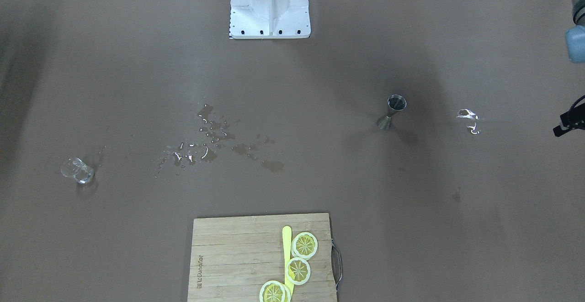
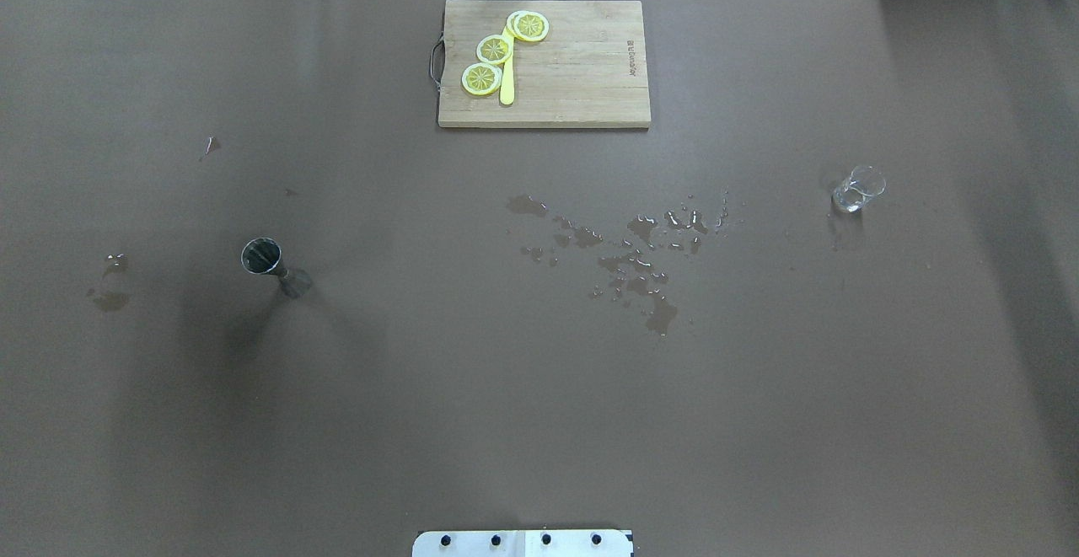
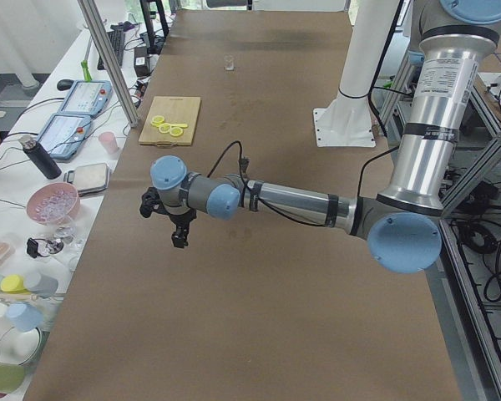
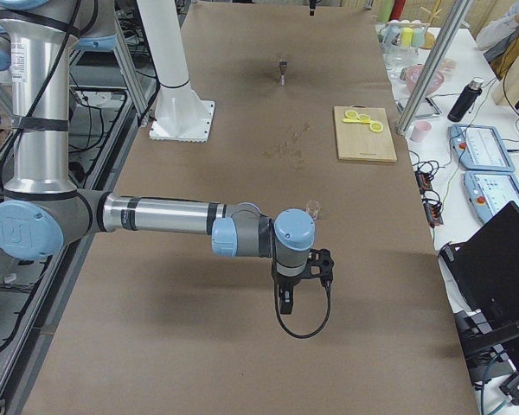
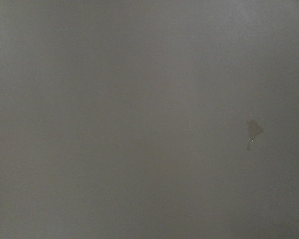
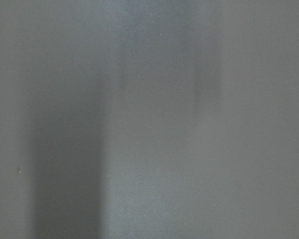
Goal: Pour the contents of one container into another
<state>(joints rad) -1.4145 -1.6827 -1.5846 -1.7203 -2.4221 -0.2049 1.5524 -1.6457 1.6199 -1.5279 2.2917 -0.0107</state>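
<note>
Both sets of jaws stand wide open. The left gripper [image 3: 178,240] hangs above the left end of the table [image 2: 539,422] and the right gripper [image 4: 284,303] above its right end. Each is off the surface and apart from both containers. Both wrist cameras give you only bare brown table, the left one with a small dark wet spot [image 5: 253,130]. Looking out from the robot's side, the metal jigger [image 2: 276,269] stands upright on the left at mid-depth. A scatter of spilled water [image 2: 632,262] lies in the middle. The small clear glass [image 2: 858,189] stands a little farther back on the right, well apart from the jigger. At the far edge sits a wooden cutting board [image 2: 582,77] carrying three lemon slices [image 2: 495,49] and a yellow knife [image 2: 507,85].
</note>
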